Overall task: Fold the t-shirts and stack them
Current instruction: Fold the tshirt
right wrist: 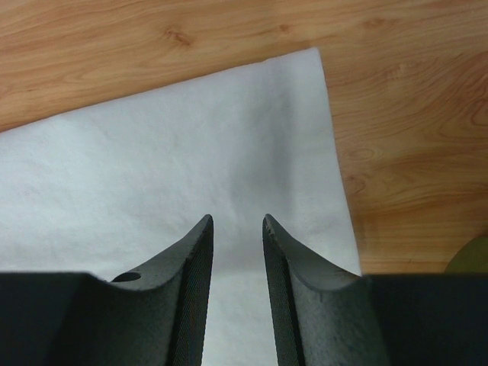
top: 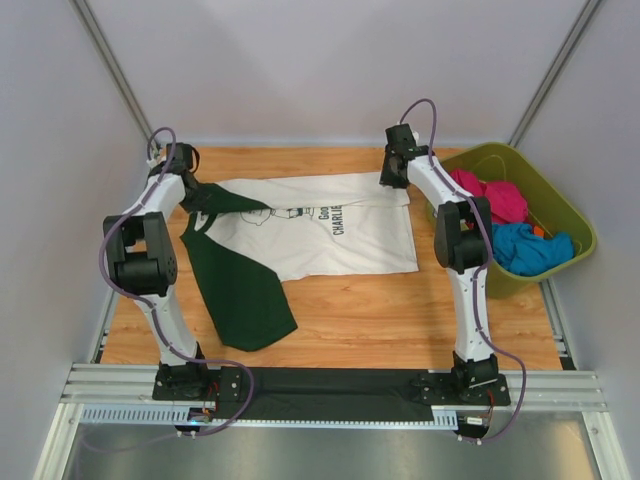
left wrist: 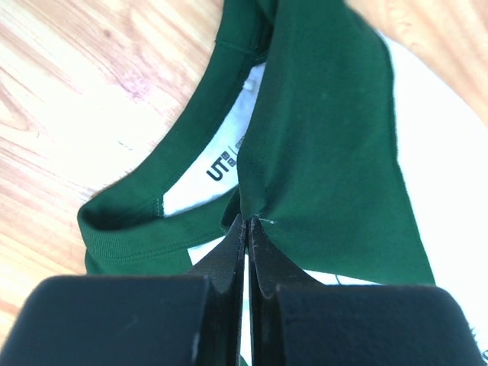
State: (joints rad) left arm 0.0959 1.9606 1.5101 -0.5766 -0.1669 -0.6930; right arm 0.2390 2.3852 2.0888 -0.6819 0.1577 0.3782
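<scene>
One of the t-shirts (top: 330, 235) lies spread on the wooden table, white with black chest lettering. Its long dark green sleeve (top: 240, 285) trails toward the near left. My left gripper (top: 190, 185) sits at the shirt's collar end. In the left wrist view this gripper (left wrist: 248, 221) is shut, pinching a fold of green fabric (left wrist: 328, 137) beside the green neckband (left wrist: 175, 152). My right gripper (top: 393, 180) hovers over the shirt's far right corner. Seen from the right wrist, it (right wrist: 236, 221) stands open above the white cloth (right wrist: 191, 168), nothing between its fingers.
An olive-green tub (top: 560, 215) stands at the right edge of the table, holding a pink garment (top: 495, 195) and a blue one (top: 525, 248). A sliver of the tub (right wrist: 473, 255) shows in the right wrist view. Grey walls enclose the table (top: 380, 310).
</scene>
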